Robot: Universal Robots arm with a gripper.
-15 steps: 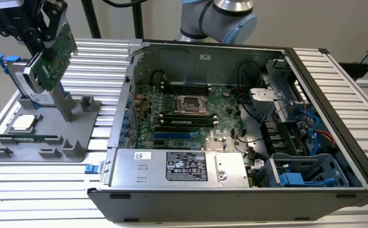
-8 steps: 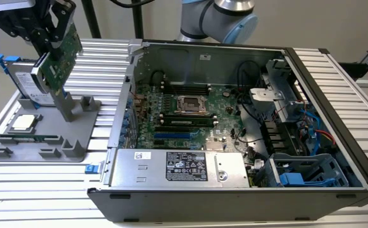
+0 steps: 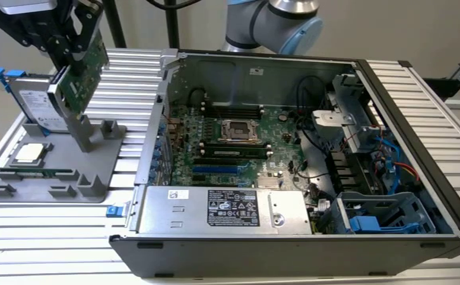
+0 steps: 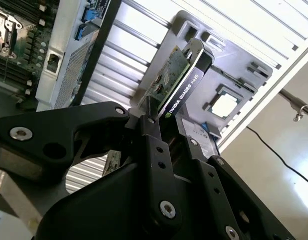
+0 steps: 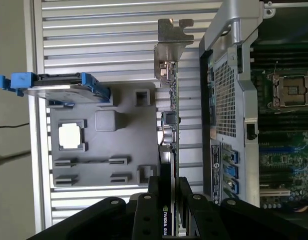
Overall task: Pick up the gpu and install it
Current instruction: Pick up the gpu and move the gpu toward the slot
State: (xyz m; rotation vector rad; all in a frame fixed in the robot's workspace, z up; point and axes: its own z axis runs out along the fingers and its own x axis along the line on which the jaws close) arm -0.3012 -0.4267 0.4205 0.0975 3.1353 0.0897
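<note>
Claw: your gripper (image 3: 73, 48) is clamped on the gpu (image 3: 87, 64), with 1 black finger (image 4: 154, 131) pressed against each face of the card.
Gpu location: you see it at the exterior view's upper left, above the grey tray (image 3: 65, 165) and outside the computer case (image 3: 253, 256).
Gpu orientation: the card hangs on edge. Its green board faces the case, and its black cooler side shows in the second wrist view.
Bracket: the silver end bracket (image 5: 171, 46) is at the end farthest from your gripper and points away from the exterior camera. You cannot tell from these views whether it clears the tray.
Tray contents: a grey hard drive (image 3: 32, 98) with blue rails stands on edge just beside the gpu. A small square silver CPU chip (image 3: 28, 153) lies flat in its pocket nearer the camera.
Case: it lies open on the ribbed metal table (image 3: 47, 237), to the exterior view's right of the tray. The motherboard (image 3: 279, 127) is exposed, and the silver power supply (image 3: 222, 209) sits along the near wall.
Arm: the base joints (image 3: 281, 21) stand behind the case.
</note>
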